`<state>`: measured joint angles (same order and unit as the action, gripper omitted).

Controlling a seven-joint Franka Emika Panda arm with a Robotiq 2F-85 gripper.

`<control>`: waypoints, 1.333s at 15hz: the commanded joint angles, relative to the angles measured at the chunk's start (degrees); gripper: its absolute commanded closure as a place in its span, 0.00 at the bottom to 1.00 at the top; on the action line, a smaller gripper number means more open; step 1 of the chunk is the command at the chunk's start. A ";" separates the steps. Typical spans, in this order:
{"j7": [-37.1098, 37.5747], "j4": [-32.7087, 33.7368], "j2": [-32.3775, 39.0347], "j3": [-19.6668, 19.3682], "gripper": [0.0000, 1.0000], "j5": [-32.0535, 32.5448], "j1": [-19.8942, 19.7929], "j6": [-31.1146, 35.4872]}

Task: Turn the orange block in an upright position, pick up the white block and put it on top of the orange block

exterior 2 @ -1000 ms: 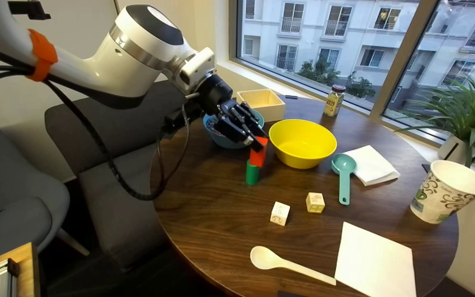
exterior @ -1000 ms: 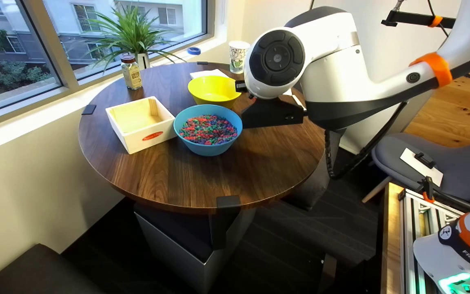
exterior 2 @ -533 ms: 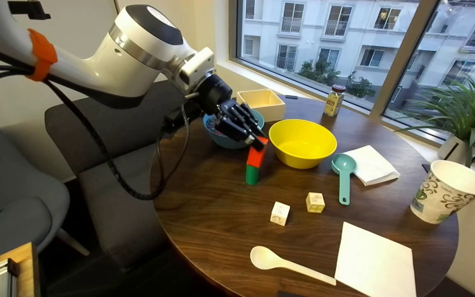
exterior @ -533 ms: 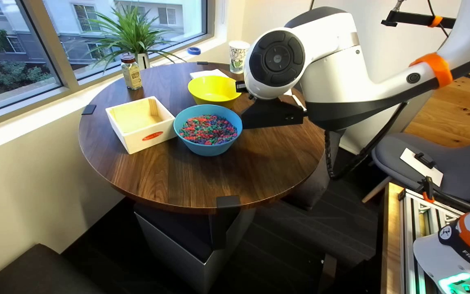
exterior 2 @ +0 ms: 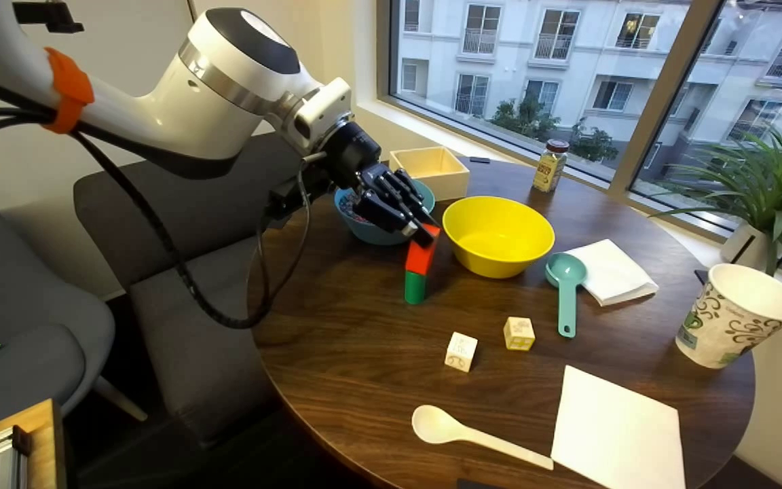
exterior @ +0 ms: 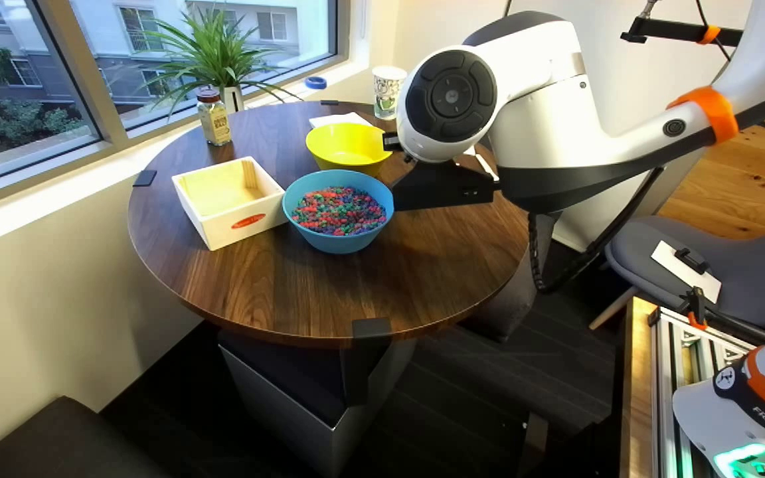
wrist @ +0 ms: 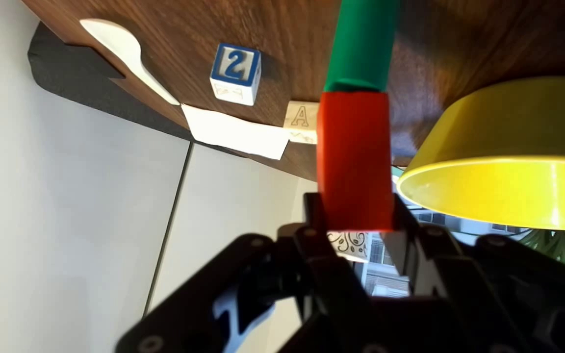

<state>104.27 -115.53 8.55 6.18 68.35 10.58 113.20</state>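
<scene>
The orange block point(wrist: 356, 157) leaned slightly, its upper end pinched in the pincer point(wrist: 356, 206), its lower end meeting the upright green cylinder point(exterior 2: 415, 288) below. Near the pincer sat the yellow bowl point(exterior 2: 491, 263) and the blue bowl point(exterior: 337, 243), both on the table point(exterior 2: 364, 360). Well apart from the pincer stood the white block point(wrist: 236, 73) and the wooden block point(wrist: 300, 116); beyond these lay the pale spoon point(exterior 2: 476, 436).

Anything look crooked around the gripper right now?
Yes: the orange block, held in the gripper, leans in an exterior view, out of line with the upright green cylinder beneath it, so it may not sit flat.
</scene>
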 commanded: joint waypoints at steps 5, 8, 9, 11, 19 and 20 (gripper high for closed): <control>1.96 -1.07 -0.39 0.93 0.76 1.35 -0.13 0.28; 1.94 -1.19 -0.46 1.05 0.35 1.33 -0.13 0.30; 1.94 -1.20 -0.47 1.07 0.28 1.33 -0.14 0.33; 1.92 -1.21 -0.51 1.10 0.12 1.30 -0.15 0.37; 1.76 -1.39 -0.61 1.14 0.41 1.22 -0.24 0.62; 1.75 -1.40 -0.63 1.13 0.51 1.23 -0.25 0.62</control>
<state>104.54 -115.60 8.55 6.91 68.35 10.61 113.20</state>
